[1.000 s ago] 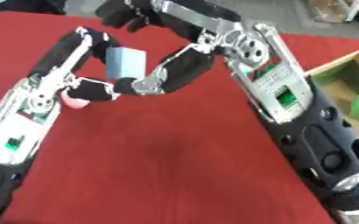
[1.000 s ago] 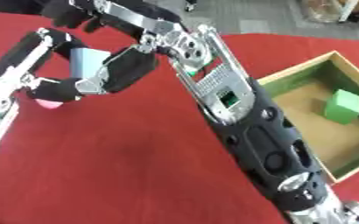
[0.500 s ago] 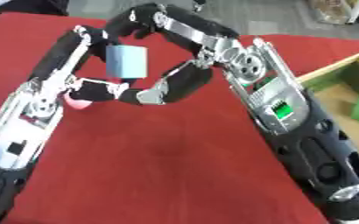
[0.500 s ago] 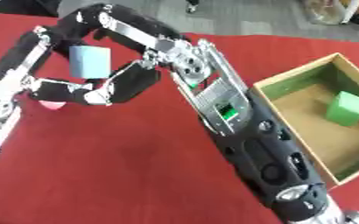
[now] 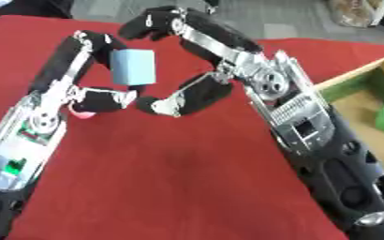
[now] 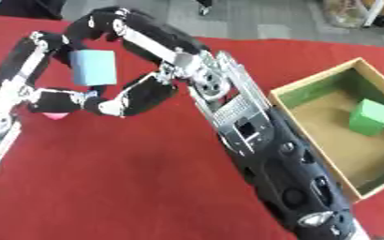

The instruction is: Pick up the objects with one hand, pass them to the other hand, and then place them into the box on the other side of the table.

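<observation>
Light blue block (image 5: 133,67): held above the desk at the far left, pinched between the left hand's fingers and thumb.
Left hand (image 5: 77,84): fingers (image 5: 68,61) arch over the block's top left, thumb curled in below it.
Right hand (image 5: 197,56): curved around the block's right side; fingers (image 6: 113,21) hook over its top, thumb beneath. Whether it actually touches the block is hard to tell.
In the way: the right forearm (image 6: 253,136) crosses the middle of the view between the block and the box.
Wooden box (image 6: 310,91): at the right edge of the desk, green-lined inside, with a green cube (image 6: 369,117) in it.
Pink object (image 6: 54,115): small, on the cloth, partly hidden below the left thumb.
Desk (image 5: 162,178): covered with red cloth.
Room: grey floor beyond the far edge.
</observation>
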